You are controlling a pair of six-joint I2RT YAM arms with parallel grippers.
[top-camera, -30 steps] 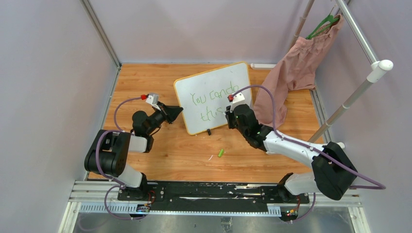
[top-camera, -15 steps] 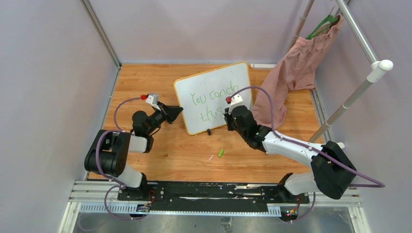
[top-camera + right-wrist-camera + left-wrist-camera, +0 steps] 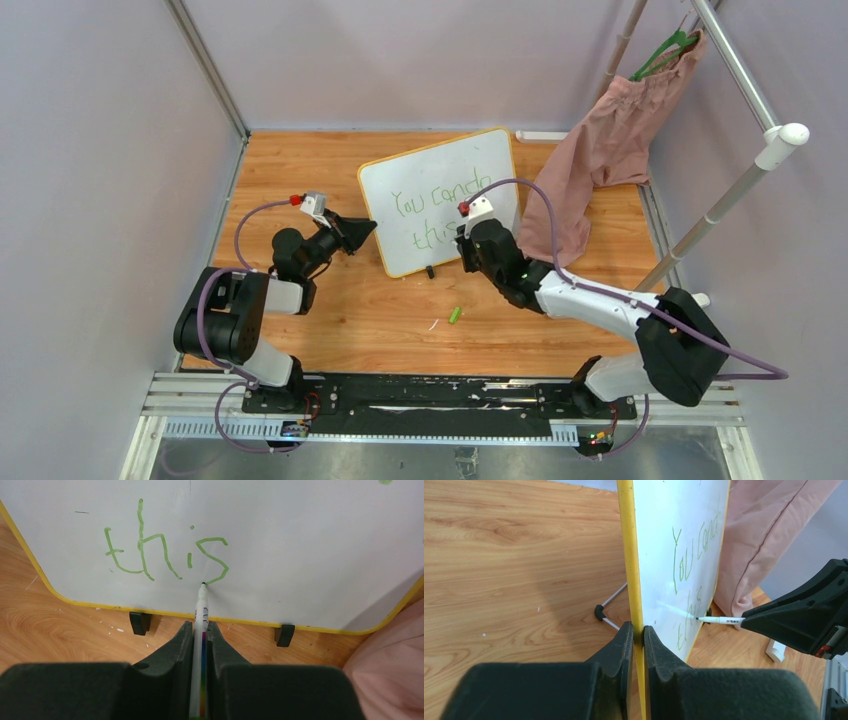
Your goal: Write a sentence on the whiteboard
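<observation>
From above and behind the arm bases we look down on the whole wooden surface, the whiteboard small near its middle. From the left wrist we peer close over the left end effector, edge-on along the board's yellow rim, facing the right end effector. From the right wrist we face the board's front squarely and close, low by its bottom edge, over that end effector. All views share the sentence; both wrist views share the marker tip.
</observation>
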